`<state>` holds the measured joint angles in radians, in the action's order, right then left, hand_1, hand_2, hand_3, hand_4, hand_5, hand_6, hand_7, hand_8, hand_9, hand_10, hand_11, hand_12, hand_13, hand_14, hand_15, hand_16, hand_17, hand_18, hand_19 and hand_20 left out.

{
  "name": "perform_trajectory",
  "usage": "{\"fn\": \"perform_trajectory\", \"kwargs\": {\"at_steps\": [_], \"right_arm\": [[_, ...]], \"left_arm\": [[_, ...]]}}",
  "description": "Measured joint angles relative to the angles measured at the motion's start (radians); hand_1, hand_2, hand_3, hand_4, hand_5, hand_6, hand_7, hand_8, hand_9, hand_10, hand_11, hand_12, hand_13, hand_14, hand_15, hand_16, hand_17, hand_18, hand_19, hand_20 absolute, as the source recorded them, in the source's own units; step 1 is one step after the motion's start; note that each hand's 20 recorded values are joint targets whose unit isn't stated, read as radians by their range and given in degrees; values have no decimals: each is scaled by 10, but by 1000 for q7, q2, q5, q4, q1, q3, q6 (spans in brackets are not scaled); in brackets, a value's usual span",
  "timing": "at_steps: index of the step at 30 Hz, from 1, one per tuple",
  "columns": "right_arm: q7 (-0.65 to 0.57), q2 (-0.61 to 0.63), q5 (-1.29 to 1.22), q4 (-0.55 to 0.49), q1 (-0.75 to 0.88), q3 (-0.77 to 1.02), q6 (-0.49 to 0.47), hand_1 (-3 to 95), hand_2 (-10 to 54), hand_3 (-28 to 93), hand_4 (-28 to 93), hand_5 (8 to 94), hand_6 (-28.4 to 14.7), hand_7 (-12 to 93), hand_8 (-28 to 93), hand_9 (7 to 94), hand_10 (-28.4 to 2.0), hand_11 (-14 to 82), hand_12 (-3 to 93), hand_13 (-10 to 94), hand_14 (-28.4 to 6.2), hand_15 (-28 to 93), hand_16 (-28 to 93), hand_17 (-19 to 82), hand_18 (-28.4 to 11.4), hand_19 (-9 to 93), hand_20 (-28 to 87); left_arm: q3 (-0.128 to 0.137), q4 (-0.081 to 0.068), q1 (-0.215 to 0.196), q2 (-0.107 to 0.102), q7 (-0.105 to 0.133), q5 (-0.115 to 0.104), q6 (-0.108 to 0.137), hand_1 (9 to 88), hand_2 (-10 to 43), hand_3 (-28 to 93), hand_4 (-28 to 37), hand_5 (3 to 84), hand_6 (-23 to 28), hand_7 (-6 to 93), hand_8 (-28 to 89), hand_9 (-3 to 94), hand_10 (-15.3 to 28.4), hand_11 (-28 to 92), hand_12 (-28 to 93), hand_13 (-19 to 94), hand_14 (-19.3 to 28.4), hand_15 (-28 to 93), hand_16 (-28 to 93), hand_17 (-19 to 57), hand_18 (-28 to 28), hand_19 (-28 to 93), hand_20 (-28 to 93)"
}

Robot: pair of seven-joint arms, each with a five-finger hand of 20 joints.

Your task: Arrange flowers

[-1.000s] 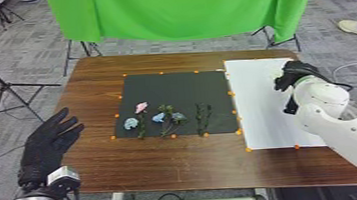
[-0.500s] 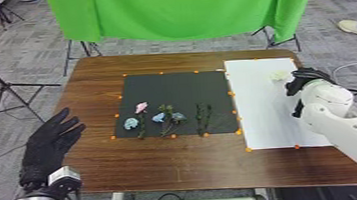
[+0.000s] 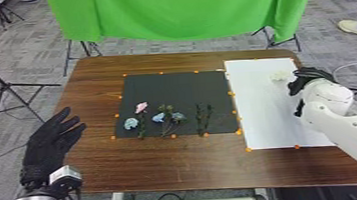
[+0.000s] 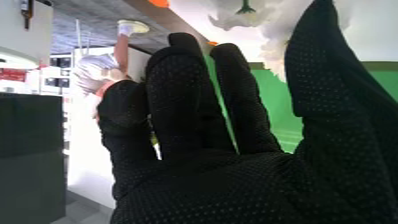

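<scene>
Flowers (image 3: pixel 141 107) lie on a dark mat (image 3: pixel 170 88) edged with orange marks (image 3: pixel 231 92).

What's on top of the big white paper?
A pale flower is on the white paper, toward the far end. The right hand and white arm cover part of its right side, so what's under them can't be seen.

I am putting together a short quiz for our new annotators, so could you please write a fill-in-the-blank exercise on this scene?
The pale flower lies on a sheet whose colour is ____.
The hand nearest that flower is the robot's ____ one.
In the head view, the dark mat lies to the ____ of the sheet.
The cloth hanging beyond the table is ____.

Missing words: white; right; left; green.
</scene>
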<state>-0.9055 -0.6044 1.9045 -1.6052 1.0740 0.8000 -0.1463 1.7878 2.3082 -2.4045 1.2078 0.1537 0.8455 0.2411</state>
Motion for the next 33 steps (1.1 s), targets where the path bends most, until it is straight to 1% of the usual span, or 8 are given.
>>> {"fn": "perform_trajectory", "kwargs": {"at_steps": [15,19,22,24,27,28,29,33], "right_arm": [[10,-18,-5,3,11,-9,-24,333,-95,915,-283,441,-6,182,-149,519,-170,203,129,635,-119,869,68,316,-232,932,519],[10,-29,-8,11,12,-4,-46,336,-92,909,-283,474,-19,176,-147,536,-162,199,128,638,-119,864,68,314,-234,932,512],[8,-33,-14,13,14,1,-50,349,-90,900,-282,545,-30,174,-143,593,-160,210,130,650,-114,855,69,314,-233,932,500],[8,-33,-14,13,15,0,-45,362,-90,899,-282,573,-30,178,-143,627,-152,223,132,656,-111,849,70,316,-232,932,494],[9,-32,-13,14,15,-1,-32,392,-93,889,-282,629,-17,203,-148,685,-140,237,133,671,-104,832,76,324,-230,932,478],[10,-32,-12,15,15,-1,-28,414,-94,873,-282,651,-8,220,-121,712,-131,241,136,679,-98,823,84,328,-226,932,469],[12,-32,-10,17,14,-2,-24,443,-95,842,-282,673,-5,240,-78,737,-122,231,154,689,-90,814,91,334,-224,932,466],[26,-27,12,21,10,-14,-17,522,-95,791,-283,748,10,284,-44,842,-100,136,264,723,-75,802,109,353,-219,932,462]], "left_arm": [[-3,-3,24,1,-11,0,-2,245,59,813,-212,383,104,139,-98,349,198,268,90,255,264,492,-94,-106,233,568,-19],[-4,-4,28,1,-13,1,-3,245,59,813,-212,383,104,139,-98,349,198,267,90,255,264,491,-94,-106,233,568,-18],[-4,-4,29,2,-13,1,-3,245,59,814,-211,383,104,139,-98,349,198,268,91,255,263,492,-94,-106,232,567,-19],[-4,-4,29,2,-13,1,-3,245,59,813,-212,383,105,140,-98,349,198,268,90,255,264,492,-94,-106,232,567,-18],[-4,-4,29,2,-13,1,-3,245,59,813,-211,383,105,139,-98,349,197,267,90,255,264,492,-94,-106,232,568,-18],[-4,-4,29,2,-13,1,-3,245,59,813,-211,383,105,139,-98,349,198,268,90,255,264,492,-94,-106,232,568,-18],[-4,-4,29,2,-13,1,-3,245,59,813,-212,383,105,139,-98,349,198,268,90,255,264,492,-94,-106,232,568,-18],[-4,-4,28,3,-13,1,-3,245,59,813,-211,383,105,139,-99,349,198,268,90,256,264,492,-94,-106,233,568,-18]]}}
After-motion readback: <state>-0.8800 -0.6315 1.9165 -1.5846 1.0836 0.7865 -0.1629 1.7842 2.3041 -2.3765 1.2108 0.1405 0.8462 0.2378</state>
